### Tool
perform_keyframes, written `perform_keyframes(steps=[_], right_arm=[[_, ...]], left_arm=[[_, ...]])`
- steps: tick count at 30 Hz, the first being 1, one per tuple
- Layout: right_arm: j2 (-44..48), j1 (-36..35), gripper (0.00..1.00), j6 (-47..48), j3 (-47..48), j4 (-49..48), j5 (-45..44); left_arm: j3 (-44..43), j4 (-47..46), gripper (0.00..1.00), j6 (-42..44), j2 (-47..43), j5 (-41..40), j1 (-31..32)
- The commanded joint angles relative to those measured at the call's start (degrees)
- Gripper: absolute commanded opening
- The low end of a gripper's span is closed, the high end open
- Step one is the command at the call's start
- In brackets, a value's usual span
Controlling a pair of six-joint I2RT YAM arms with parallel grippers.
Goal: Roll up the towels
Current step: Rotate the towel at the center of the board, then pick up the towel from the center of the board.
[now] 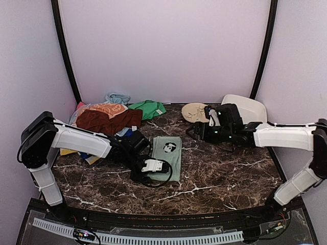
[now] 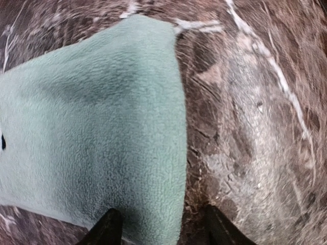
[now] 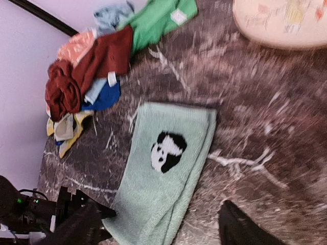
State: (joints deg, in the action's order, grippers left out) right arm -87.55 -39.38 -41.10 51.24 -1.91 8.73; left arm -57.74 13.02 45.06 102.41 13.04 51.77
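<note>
1. Left gripper [image 1: 153,166] is low at the near-left part of the mint-green towel [image 1: 171,153]. Its fingers are apart and pinch nothing.
2. From the left wrist camera, one fingertip [image 2: 108,229] is over the fleece and the other is over the bare marble table [image 2: 245,127], so an edge of the towel runs between them.
3. Mint-green towel lies flat in the middle of the table, panda print [image 3: 167,150] facing up. It seems doubled lengthwise.
4. Right gripper [image 1: 193,131] is also spread and empty. It is beyond the far-right corner of the mint-green towel, not touching it, and close to a cream plate [image 1: 194,111] with a faint drawing.
5. Other towels — a maroon towel [image 1: 110,121], a green towel [image 1: 148,108], an orange one and a pale blue one — are in a loose heap at the far left, apart from the mint-green towel.
</note>
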Motion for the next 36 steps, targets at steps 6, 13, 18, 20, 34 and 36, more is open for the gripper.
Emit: perform_keyframes(steps=[6, 13, 18, 20, 34, 36], right_arm=[[25.71, 1.85, 1.0, 14.62, -10.65, -3.74, -20.53], [29.61, -9.73, 0.96, 36.17, -16.02, -3.97, -19.2], [25.56, -22.82, 0.85, 52.13, -16.95, -1.04, -22.4], [21.44, -27.89, 0.84, 57.0, -15.7, 0.16, -24.35], [-5.7, -35.49, 0.69, 81.04, -9.83, -13.31, -30.17], [-8.32, -34.59, 0.64, 81.4, -8.88, -14.96, -29.34]], left_arm=[[0.94, 3.51, 0.74, -3.11, -7.14, 4.9, -0.04], [-2.82, 4.67, 0.63, -7.22, -4.07, 10.28, -1.7], [-7.01, 8.92, 0.58, -9.49, -0.09, 15.19, -5.71], [-6.87, 9.08, 0.58, -9.78, 0.3, 15.49, -6.12], [-19.75, 14.14, 0.6, -19.19, 6.9, 25.0, -13.52], [-20.13, 14.74, 0.6, -19.33, 7.59, 25.21, -13.52]])
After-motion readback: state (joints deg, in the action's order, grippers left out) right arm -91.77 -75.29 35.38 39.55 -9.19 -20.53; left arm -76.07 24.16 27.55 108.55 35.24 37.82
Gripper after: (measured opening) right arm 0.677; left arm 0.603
